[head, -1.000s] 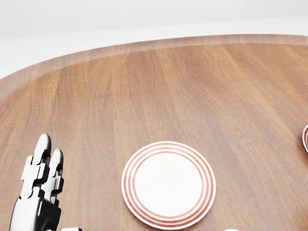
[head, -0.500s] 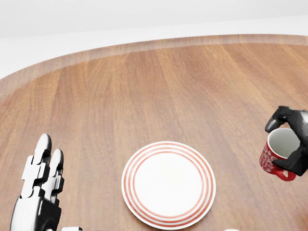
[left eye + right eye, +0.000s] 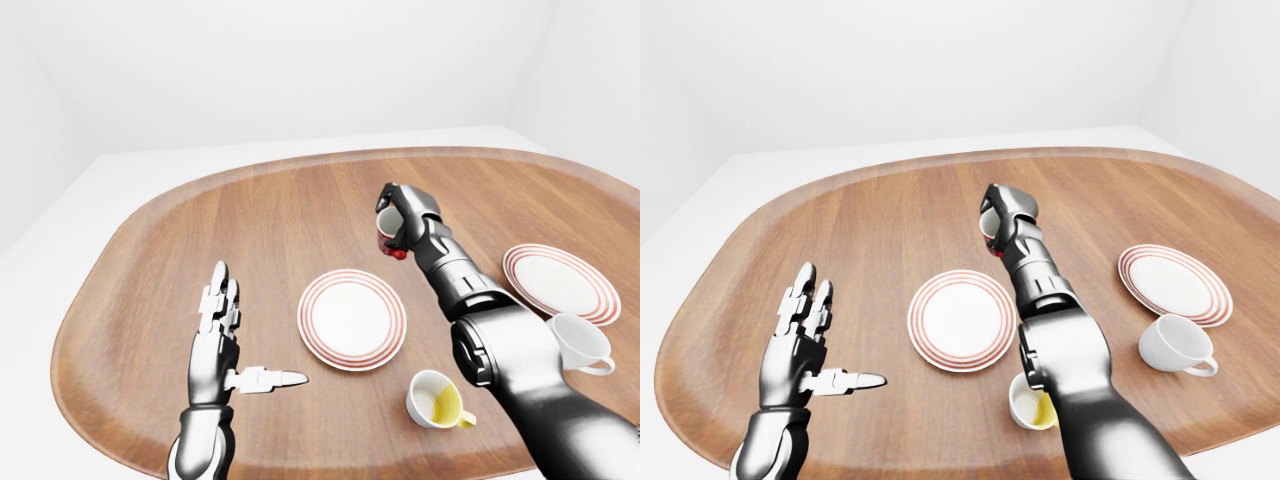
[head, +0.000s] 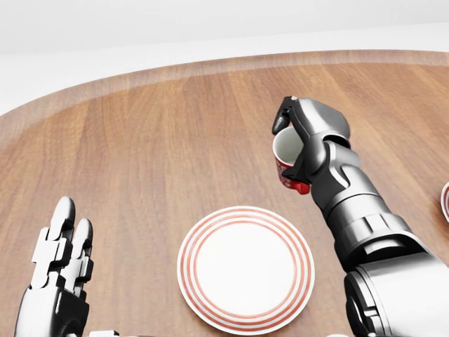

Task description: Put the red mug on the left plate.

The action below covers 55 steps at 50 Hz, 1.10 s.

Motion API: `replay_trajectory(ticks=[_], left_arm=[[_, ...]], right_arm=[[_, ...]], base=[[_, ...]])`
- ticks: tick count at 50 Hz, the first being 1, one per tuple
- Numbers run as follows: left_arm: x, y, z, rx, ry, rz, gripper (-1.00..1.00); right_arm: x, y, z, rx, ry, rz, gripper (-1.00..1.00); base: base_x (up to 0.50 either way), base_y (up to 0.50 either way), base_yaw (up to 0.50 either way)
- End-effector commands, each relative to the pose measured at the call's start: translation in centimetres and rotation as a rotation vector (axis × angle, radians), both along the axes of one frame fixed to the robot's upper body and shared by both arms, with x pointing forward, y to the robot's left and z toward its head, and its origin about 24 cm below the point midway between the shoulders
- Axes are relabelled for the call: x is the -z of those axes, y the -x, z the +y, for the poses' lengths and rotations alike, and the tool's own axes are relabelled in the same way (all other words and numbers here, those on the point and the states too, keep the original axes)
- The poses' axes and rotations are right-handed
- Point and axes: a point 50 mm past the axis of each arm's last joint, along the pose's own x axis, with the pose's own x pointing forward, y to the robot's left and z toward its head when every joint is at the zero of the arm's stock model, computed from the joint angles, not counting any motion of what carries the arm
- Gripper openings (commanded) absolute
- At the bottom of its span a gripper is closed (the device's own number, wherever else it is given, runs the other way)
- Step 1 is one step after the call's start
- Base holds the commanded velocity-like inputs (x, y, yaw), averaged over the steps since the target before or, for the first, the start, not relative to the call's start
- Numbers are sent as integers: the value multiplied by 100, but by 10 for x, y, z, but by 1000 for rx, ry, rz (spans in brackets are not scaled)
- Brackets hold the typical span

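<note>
Fingers of the right hand grip the half-hidden red mug; left hand splayed.

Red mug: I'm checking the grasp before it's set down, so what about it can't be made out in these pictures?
- Red mug: the right robot hand covers most of its wall in the head view.
- Its pattern: too small to make out in the eye views.
- Its base: hidden in every view, so its height above the left plate is unclear.
</note>
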Motion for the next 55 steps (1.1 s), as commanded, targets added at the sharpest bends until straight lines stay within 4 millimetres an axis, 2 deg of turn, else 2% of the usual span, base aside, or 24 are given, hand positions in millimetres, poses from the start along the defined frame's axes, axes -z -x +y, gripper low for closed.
replay_trajectory(ticks=[1,10,23,37,43,52,55], left_arm=[[1,0,0,2,2,6,100],[3,-1,0,3,3,11,100],[4,-1,1,2,6,15,100],[4,-2,1,4,8,16,100],[4,-2,1,4,8,15,100],[4,-3,1,6,7,14,100],[4,-4,1,6,6,12,100]], right_arm=[[7,1,43,-76,30,7,-100],[25,8,60,-107,-11,59,-100],[46,17,70,-114,-92,129,-100],[77,31,71,-97,-145,183,-100],[89,38,70,-69,-83,164,-100],[102,46,72,-66,-147,185,-100],[109,50,70,-37,-120,190,-100]], base=[[0,0,0],[0,0,0],[0,0,0],[0,0,0],[0,0,0],[0,0,0],[0,0,0]])
